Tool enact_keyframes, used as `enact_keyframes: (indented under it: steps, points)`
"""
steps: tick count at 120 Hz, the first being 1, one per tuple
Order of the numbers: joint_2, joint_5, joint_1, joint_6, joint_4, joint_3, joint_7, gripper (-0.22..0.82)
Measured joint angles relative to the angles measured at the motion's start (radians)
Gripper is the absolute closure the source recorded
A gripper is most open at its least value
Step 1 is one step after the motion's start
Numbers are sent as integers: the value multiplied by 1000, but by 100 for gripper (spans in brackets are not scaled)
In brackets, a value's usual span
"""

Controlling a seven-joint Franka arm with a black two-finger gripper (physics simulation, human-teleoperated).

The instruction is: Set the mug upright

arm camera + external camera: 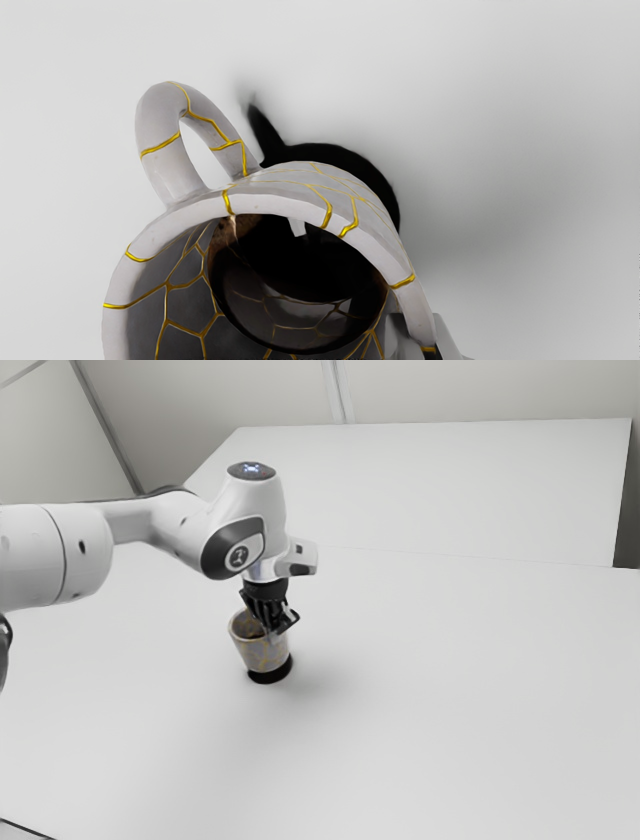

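Mug of pale, gold-veined ceramic (262, 653) leans mouth-up toward the exterior view's left; the black two-finger gripper (422, 331), fingers narrowly parted, pinches its rim (270, 204). Level it gently above the smooth white table (450, 710), seat it flat, then release.

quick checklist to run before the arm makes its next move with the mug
1. Mug opening faces up, not sideways: ok
2. Jaws closed on the mug's wall, one inside and one outside the rim: ok
3. Handle free of the jaws: ok
4. Mug fully straight, no lean: not ok, it looks slightly tilted
5. Base flat on the table: cannot tell, dark shadow lies under it
6. Jaws let go of the mug: not ok
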Motion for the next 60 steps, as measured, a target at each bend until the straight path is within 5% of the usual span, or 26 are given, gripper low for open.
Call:
enact_keyframes:
  steps: [60]
  points:
    - [37, -46, 10, 90, -9, 5, -69, 78]
